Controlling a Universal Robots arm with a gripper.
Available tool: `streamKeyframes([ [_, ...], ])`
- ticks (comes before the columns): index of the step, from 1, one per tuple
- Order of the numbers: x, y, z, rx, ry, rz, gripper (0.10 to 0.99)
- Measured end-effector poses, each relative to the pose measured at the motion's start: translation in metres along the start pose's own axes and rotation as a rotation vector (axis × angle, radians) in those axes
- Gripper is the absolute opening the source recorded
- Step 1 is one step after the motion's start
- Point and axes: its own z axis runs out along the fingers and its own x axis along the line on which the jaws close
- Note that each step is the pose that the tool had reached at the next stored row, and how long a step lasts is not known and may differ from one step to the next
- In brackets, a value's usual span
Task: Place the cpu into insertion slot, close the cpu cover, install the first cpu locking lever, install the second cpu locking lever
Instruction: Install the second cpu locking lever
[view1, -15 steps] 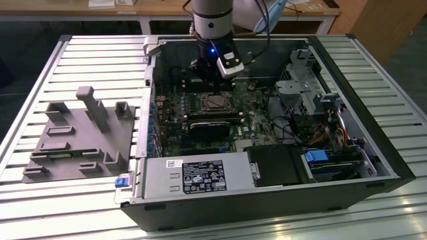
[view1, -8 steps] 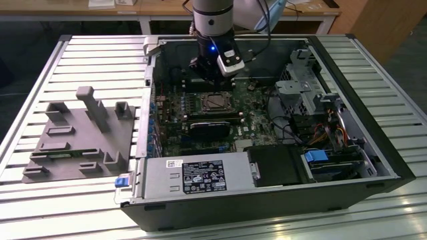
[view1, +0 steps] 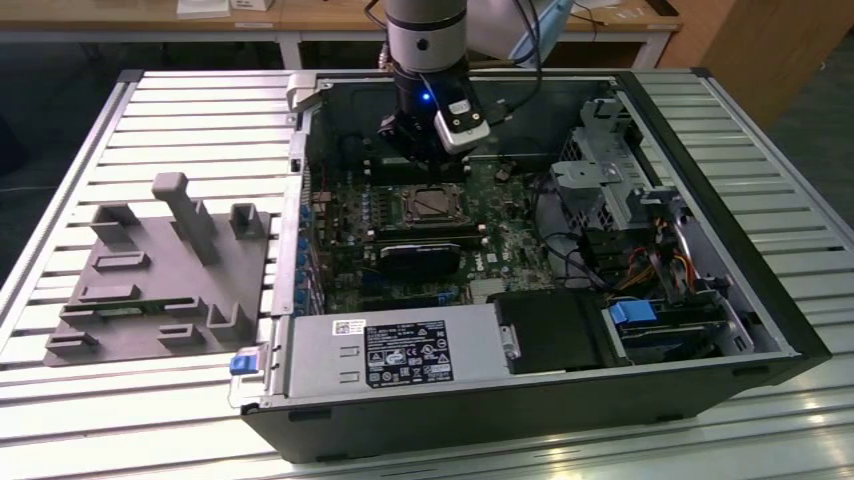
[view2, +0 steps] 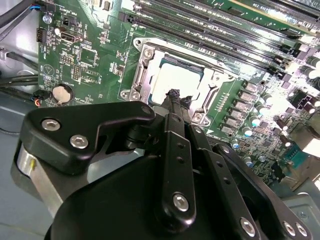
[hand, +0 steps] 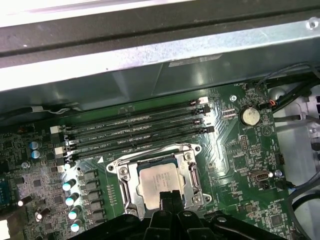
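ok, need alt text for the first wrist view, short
The black tool hangs with its tips close together at the edge of the cpu, which sits in the insertion slot under the silvery cpu cover. Around it lies the green motherboard, with four dark memory slots beside the case wall.

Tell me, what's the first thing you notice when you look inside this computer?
The shiny square cpu jumps out, sitting in the insertion slot in the middle of the green motherboard. The black gripper hangs right over its edge in both wrist views. In the exterior view, a grey power-supply box fills the case's near side.
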Motion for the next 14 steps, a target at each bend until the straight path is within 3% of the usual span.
streamKeyframes([
  [5, -0.0001, -0.0003, 0.0000, 0.000, 0.0000, 0.000, 0.106],
  [14, -0.0020, -0.0083, -0.0002, 0.000, 0.0000, 0.000, 0.106],
])
